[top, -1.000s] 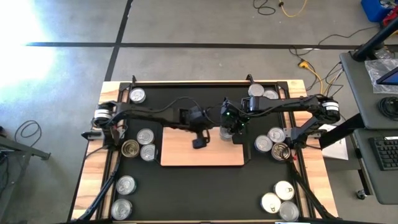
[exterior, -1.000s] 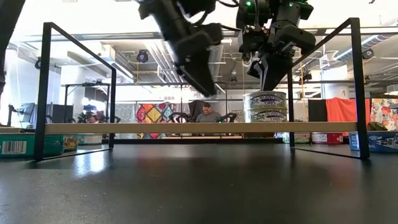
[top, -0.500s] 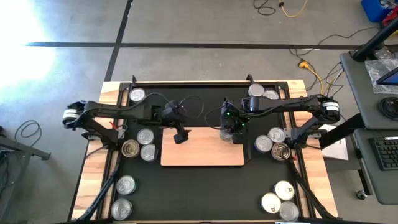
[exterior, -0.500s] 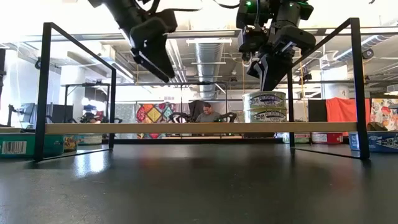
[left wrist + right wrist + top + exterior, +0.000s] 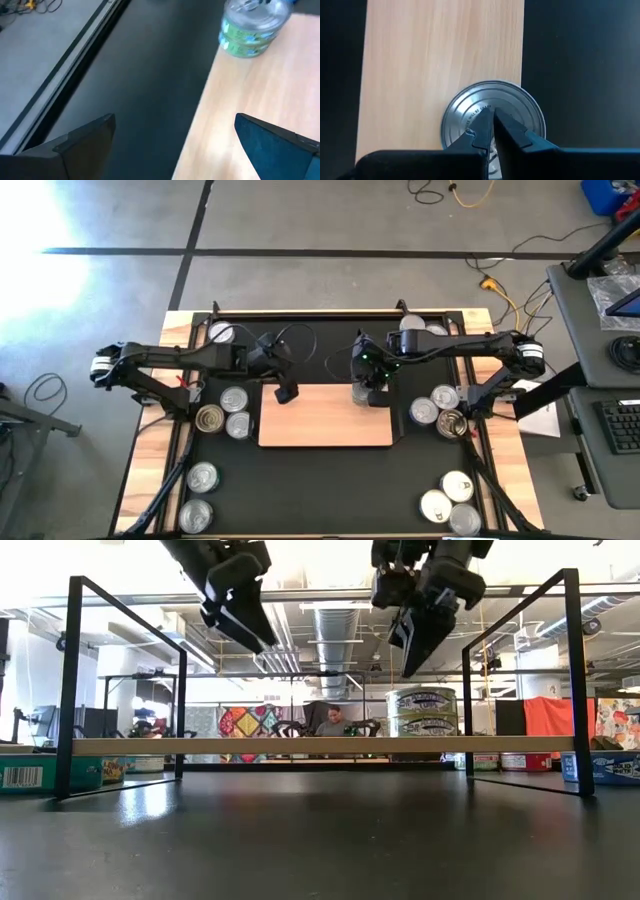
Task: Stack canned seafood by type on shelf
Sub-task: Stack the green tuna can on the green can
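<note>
Black mat (image 5: 320, 480) covers the table (image 5: 145, 480); grey floor and an open workshop lie beyond. Loose tins (image 5: 222, 412) sit in clusters at the mat's corners and beside both ends of the shelf (image 5: 325, 428). The shelf's long axis runs left to right; most of its wood is bare. A two-tin stack (image 5: 425, 712) stands upright near its far edge, right of middle. Right hand (image 5: 372, 383) hangs just above that stack, fingers pinched together, empty. Left hand (image 5: 287, 393) hovers over the shelf's far left corner, fingers wide apart, empty.
</note>
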Robot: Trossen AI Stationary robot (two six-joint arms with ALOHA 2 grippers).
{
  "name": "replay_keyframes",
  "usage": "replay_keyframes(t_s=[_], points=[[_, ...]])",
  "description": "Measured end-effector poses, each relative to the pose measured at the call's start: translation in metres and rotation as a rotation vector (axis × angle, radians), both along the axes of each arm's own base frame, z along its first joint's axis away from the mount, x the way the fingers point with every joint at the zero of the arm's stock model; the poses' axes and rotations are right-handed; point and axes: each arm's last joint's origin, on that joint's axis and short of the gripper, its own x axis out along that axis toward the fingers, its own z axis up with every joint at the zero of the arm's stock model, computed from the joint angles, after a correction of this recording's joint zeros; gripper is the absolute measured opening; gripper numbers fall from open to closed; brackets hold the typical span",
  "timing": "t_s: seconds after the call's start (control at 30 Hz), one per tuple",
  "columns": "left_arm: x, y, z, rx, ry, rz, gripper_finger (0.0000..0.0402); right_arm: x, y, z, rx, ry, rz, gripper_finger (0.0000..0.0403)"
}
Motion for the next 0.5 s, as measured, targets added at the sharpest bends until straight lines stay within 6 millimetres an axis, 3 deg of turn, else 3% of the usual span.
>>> replay_keyframes(t_s=[0.17,0.5], points=[[0.004,-0.003,0.006,-0.041,-0.025,-0.026,0.0392,0.002,-0.001,0.017,-0.019,-0.050,-0.042,0.0013],[0.010,-0.010,0.060,-0.082,-0.196,-0.009,0.0392,-0.013,0.001,0.049,-0.070,-0.133,-0.090,0.0013]])
